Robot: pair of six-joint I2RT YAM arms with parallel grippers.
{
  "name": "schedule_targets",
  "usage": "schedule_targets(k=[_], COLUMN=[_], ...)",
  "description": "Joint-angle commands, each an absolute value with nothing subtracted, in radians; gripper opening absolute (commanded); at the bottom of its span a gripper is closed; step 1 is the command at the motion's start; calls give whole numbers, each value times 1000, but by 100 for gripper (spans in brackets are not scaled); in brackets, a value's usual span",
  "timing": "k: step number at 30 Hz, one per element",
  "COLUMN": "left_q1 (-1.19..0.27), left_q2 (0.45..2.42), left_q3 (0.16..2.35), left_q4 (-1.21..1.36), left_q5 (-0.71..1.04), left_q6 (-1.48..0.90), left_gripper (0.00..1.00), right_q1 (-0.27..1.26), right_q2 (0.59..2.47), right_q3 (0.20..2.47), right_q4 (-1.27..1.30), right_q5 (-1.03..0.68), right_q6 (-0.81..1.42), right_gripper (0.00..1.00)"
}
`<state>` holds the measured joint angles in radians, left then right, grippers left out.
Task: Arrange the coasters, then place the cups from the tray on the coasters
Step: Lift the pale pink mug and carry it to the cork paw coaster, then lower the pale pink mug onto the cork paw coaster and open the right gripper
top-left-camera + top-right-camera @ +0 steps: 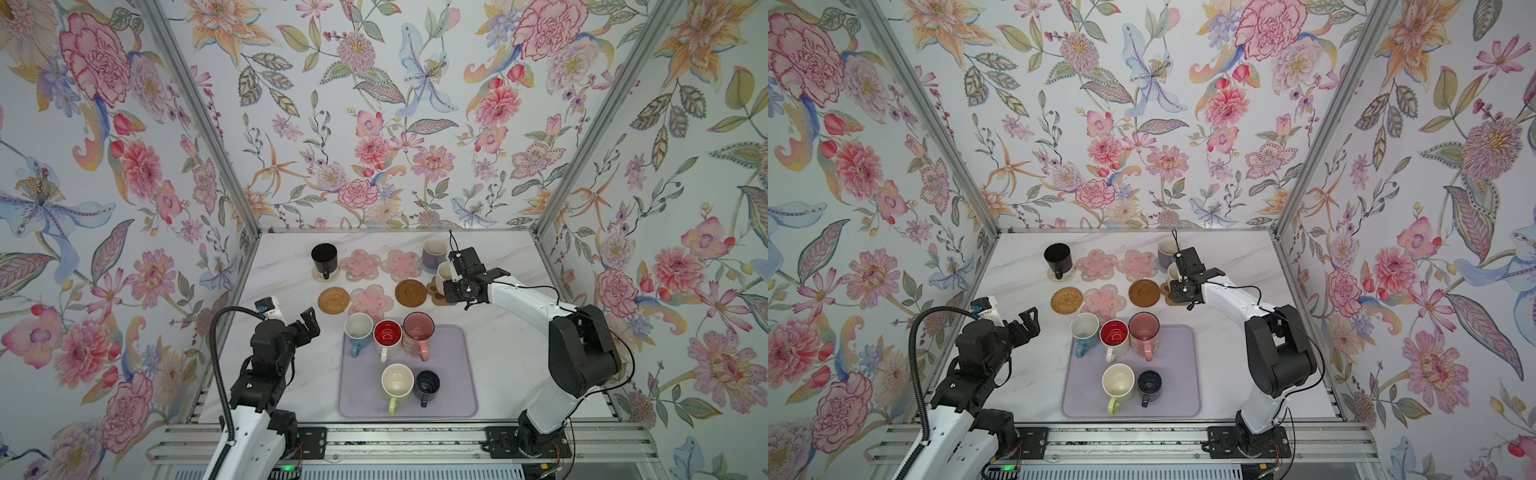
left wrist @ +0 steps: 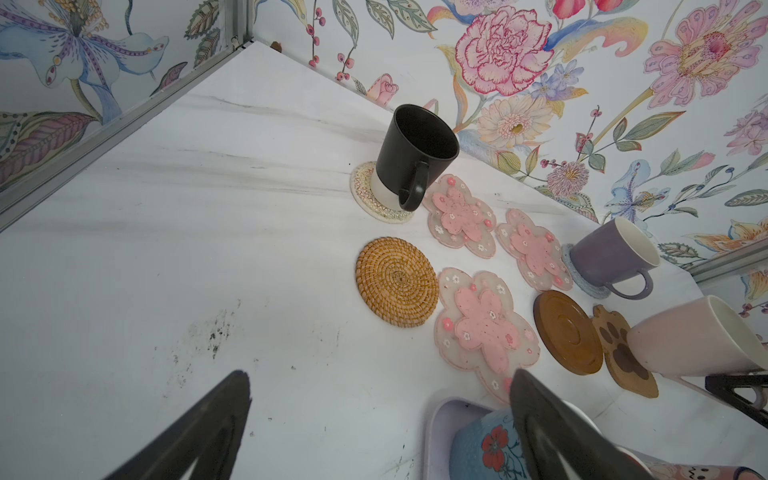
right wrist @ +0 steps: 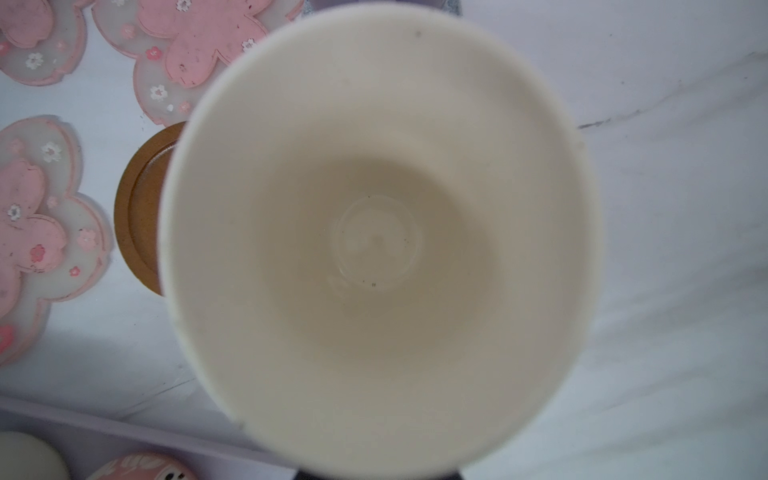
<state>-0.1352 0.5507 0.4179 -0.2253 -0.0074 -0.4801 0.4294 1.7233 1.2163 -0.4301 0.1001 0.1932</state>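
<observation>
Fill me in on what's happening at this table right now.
The right gripper is shut on the cream-pink cup, holding it at the paw-print coaster; whether the cup has touched down cannot be told. The left gripper hangs open and empty near the tray's far left corner. The black cup and lavender cup each stand on a coaster at the back. Five cups sit on the tray, and five other coasters lie bare.

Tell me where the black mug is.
In both top views the black mug stands at the left end of the back coaster row, on a beige woven coaster, beside a pink flower coaster.
</observation>
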Motion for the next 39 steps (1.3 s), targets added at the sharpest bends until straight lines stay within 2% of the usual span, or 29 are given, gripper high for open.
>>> schedule_targets(k=[1,35,39], left_q1=[-127,-127,-127], left_q2=[554,553,551], left_q3=[413,414,414], left_q4=[-240,-239,-241], left_q5=[-26,-23,-21], left_q6=[-477,-477,-479], left_gripper=[99,99,99], right_q1=[421,410,410], right_q2=[1734,1801,1796], right_q3=[1257,1278,1272], right_q4=[-380,-372,-373], right_q5=[99,83,81], right_q6=[173,178,181], right_gripper=[0,0,12])
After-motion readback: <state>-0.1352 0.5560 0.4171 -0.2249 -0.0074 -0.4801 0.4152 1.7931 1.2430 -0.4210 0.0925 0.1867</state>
